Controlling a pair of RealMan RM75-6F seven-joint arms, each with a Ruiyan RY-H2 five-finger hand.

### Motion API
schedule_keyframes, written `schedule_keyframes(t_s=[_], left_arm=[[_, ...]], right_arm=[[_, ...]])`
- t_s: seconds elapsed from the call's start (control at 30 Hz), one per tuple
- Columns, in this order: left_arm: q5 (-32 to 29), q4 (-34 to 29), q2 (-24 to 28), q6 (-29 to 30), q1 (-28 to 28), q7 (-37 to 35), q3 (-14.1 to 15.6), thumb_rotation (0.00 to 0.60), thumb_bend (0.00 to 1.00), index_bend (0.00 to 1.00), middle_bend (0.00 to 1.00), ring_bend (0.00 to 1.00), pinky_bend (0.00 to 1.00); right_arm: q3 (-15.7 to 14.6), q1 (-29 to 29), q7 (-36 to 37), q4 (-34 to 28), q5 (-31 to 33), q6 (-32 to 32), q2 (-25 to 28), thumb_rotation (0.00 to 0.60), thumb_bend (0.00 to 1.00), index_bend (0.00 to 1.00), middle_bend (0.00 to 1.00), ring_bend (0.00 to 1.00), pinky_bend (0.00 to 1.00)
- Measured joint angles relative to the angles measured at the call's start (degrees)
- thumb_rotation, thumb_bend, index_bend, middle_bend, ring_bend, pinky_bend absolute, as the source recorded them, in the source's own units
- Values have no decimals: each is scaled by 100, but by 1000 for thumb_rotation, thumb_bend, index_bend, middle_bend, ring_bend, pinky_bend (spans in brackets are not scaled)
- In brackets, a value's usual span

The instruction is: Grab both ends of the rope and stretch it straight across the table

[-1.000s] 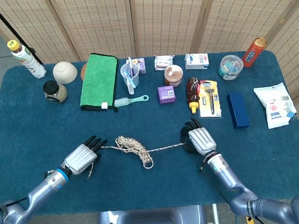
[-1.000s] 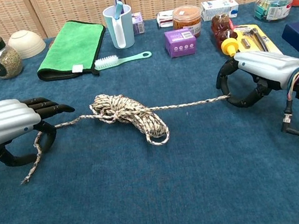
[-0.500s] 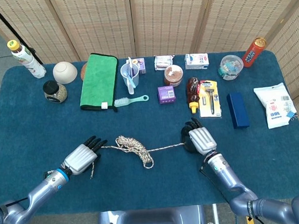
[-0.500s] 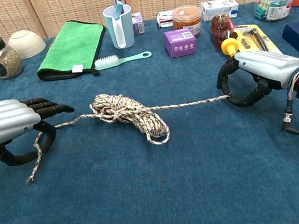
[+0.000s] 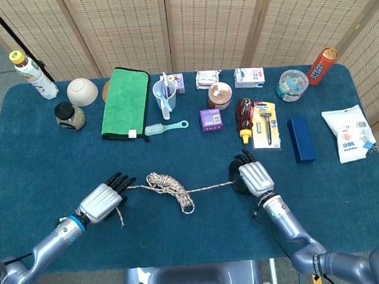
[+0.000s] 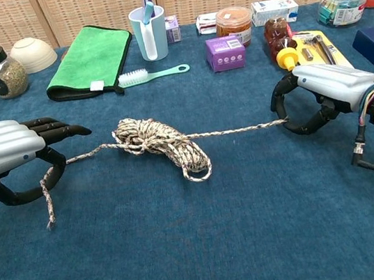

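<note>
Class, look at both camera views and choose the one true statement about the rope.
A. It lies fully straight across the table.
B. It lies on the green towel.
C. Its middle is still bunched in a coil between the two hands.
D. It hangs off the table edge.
C: the rope is bunched in a loose coil midway between the left hand and the right hand, with a strand running out to each.

Rough braided rope (image 6: 163,143) (matt cloth table (image 6: 203,250))

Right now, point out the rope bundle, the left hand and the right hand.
rope bundle (image 6: 162,146), chest view, middle of the coils
left hand (image 6: 8,158), chest view, silver back
right hand (image 6: 319,94), chest view, silver back
</note>
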Motion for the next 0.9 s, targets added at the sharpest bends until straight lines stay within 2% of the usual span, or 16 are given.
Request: schedule_keyframes(t_s=[0.6,0.9], left_arm=[[-20,-26,82,177,78,-94,-15,600,422,675,52,0,0],[-86,-160,245,363,113,-198,-147,600,424,730,163,4,0]], right_arm=[[14,-3,7,-62,-6,17,30,600,439,793,388,191,0],[64,-22,-5,-160,25,55,185,600,439,797,393,195,0]])
